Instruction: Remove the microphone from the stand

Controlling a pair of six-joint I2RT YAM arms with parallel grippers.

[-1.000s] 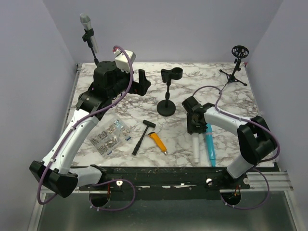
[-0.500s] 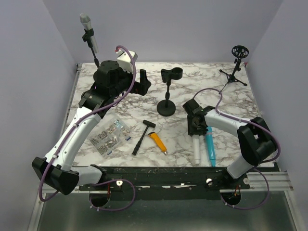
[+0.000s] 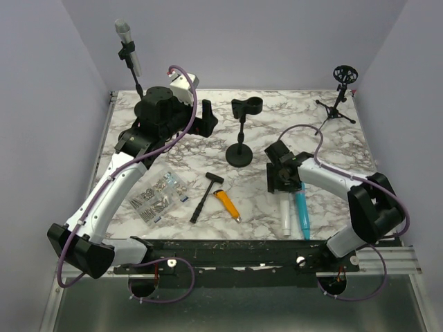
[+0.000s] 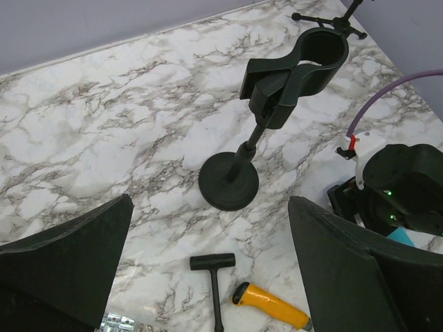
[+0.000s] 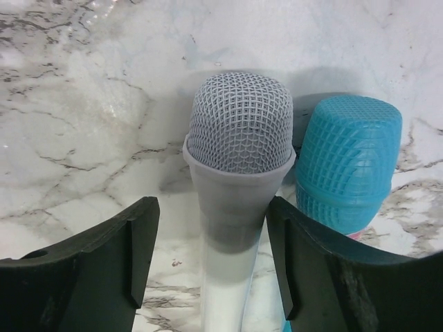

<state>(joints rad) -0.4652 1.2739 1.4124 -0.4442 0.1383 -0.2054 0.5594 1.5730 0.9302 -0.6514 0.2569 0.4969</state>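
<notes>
We find the white microphone (image 3: 284,211) lying flat on the surface (image 3: 277,104) towards the near right corner, just beside a blue microphone (image 3: 302,207). The stand (image 3: 241,135) in the middle has an empty clip, so we judge the removal done there. A grey-headed microphone (image 3: 123,31) sits clipped at the far left corner.

The right pincer (image 3: 282,185) is spread open astride the white microphone's neck, gripping nothing, with a gap at each finger. The left pincer (image 3: 206,117) is wide open and empty, raised towards the far left.

Our worry is that one finger appears to stand between the two microphone heads. Any sideways drift on lifting could roll either one to the left or right. The left arm's cable could also catch the clipped microphone.
</notes>
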